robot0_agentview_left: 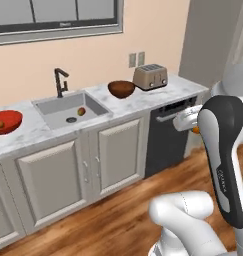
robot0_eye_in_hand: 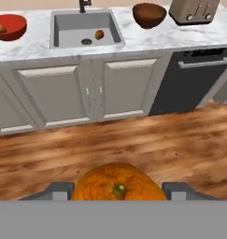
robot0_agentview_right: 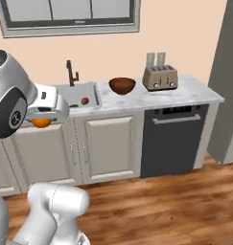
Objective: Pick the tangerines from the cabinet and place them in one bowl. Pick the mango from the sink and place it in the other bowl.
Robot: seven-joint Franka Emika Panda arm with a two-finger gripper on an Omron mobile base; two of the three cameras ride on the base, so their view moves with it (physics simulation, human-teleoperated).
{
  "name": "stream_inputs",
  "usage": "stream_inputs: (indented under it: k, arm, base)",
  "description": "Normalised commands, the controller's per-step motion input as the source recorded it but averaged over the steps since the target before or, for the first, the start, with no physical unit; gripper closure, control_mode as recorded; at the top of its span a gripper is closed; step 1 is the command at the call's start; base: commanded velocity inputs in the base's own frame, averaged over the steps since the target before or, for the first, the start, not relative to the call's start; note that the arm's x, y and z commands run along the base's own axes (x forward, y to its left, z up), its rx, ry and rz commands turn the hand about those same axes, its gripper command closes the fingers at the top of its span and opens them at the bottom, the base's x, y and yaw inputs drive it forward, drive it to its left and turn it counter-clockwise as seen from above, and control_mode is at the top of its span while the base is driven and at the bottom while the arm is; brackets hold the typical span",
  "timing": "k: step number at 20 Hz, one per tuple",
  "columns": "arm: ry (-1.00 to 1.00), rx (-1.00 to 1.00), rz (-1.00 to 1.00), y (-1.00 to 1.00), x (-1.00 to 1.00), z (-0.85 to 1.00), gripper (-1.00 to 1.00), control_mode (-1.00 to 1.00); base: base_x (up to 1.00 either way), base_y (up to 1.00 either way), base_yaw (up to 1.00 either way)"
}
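My gripper is shut on a bright orange tangerine, held well out from the counter above the wooden floor. The same fruit shows under the hand as tangerine and as an orange sliver. A second tangerine lies in the red bowl at the counter's left end, bowl. The mango rests in the sink near the drain, mango. The dark brown bowl stands to the right of the sink. The cabinet is under the counter.
A toaster stands on the counter right of the brown bowl. A dark dishwasher sits under it. A black faucet rises behind the sink. A tall grey panel closes the right end.
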Motion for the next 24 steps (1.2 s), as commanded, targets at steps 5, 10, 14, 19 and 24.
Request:
stream_inputs:
  k: [5,10,14,19,24]
  arm:
    - [0.0,0.0,0.0,0.0,0.0,0.0,1.0,1.0]
    - [0.0,0.0,0.0,0.0,0.0,0.0,1.0,1.0]
    - [0.0,0.0,0.0,0.0,0.0,0.0,1.0,1.0]
    - [0.0,0.0,0.0,0.0,0.0,0.0,1.0,1.0]
    - [0.0,0.0,0.0,0.0,0.0,0.0,1.0,1.0]
  base:
    - [0.0,0.23,0.48]
    - [0.0,0.25,0.48]
    - [0.0,0.28,0.46]
    - [0.0,0.38,0.41]
    - [0.19,0.05,0.04]
